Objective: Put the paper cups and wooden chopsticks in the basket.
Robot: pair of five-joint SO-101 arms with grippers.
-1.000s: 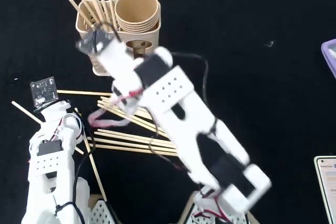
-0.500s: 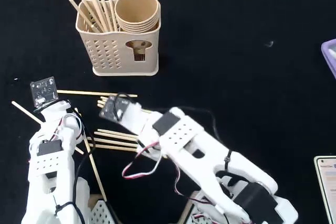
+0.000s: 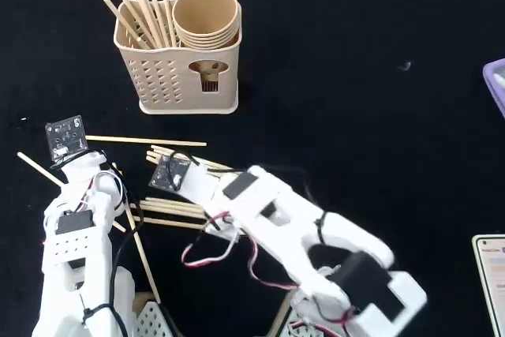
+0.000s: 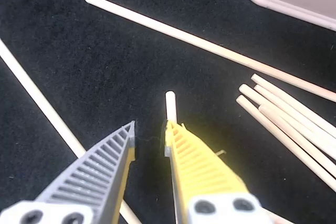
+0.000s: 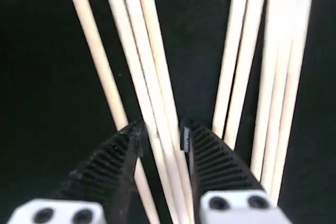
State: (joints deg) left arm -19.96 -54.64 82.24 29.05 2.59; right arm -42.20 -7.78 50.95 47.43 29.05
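Over the table in the high view, the basket (image 3: 177, 84) stands far left. It holds the stacked paper cups (image 3: 207, 17) and upright chopsticks (image 3: 142, 5). Loose chopsticks (image 3: 173, 209) lie near, under the right arm.

At the left wrist, the left gripper (image 4: 149, 132) is parted and empty, and one stick (image 4: 170, 103) runs under its yellow jaw, so closing could miss it.

At the right wrist, the right gripper (image 5: 160, 132) straddles several sticks (image 5: 152, 77) and is not yet clenched. Pinching a bundle could let some slip or fan out.
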